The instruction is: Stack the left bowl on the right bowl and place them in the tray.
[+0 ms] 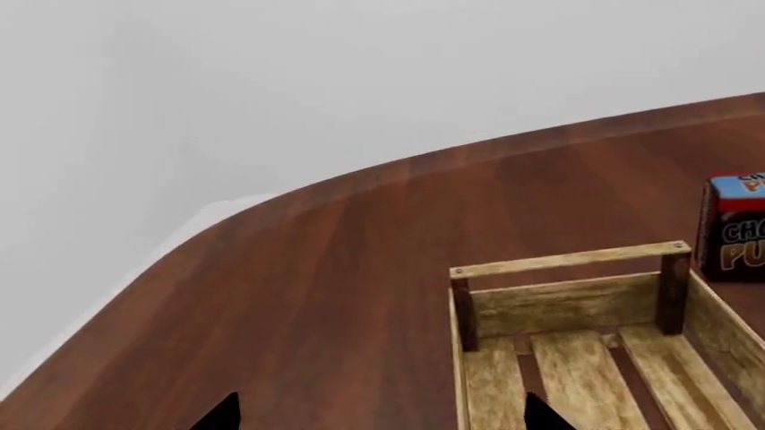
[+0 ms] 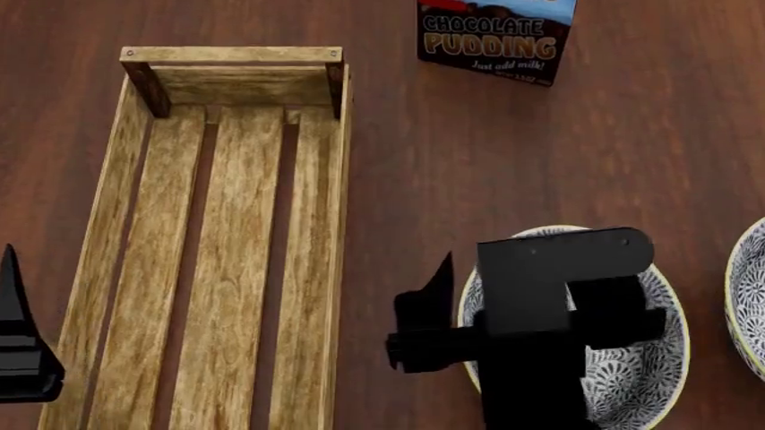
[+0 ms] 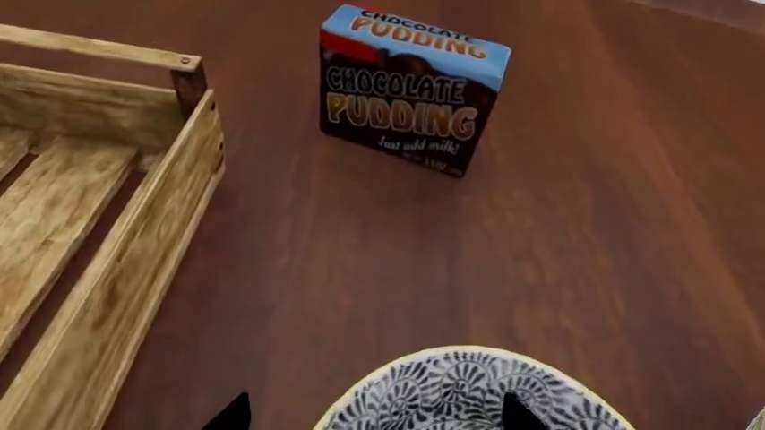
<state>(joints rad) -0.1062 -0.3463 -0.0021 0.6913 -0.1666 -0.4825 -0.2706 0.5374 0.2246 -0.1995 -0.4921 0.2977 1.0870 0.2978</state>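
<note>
Two bowls in head view: left bowl [image 2: 574, 331] beneath the right gripper [image 3: 373, 414], right bowl [image 2: 751, 300] at frame edge. Jaws spread, still above its rim, holding nothing. Tray [image 2: 132, 224] empty, left gripper [image 1: 380, 414] open at its left side.

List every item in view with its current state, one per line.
tray: empty, flat on the table.
left bowl: upright on the table, empty, under the right gripper.
right bowl: on the table, mostly out of frame, not yet stacked.
pudding box: standing, closed.
right gripper: open, still above the left bowl's rim.
left gripper: open, holding nothing.
</note>
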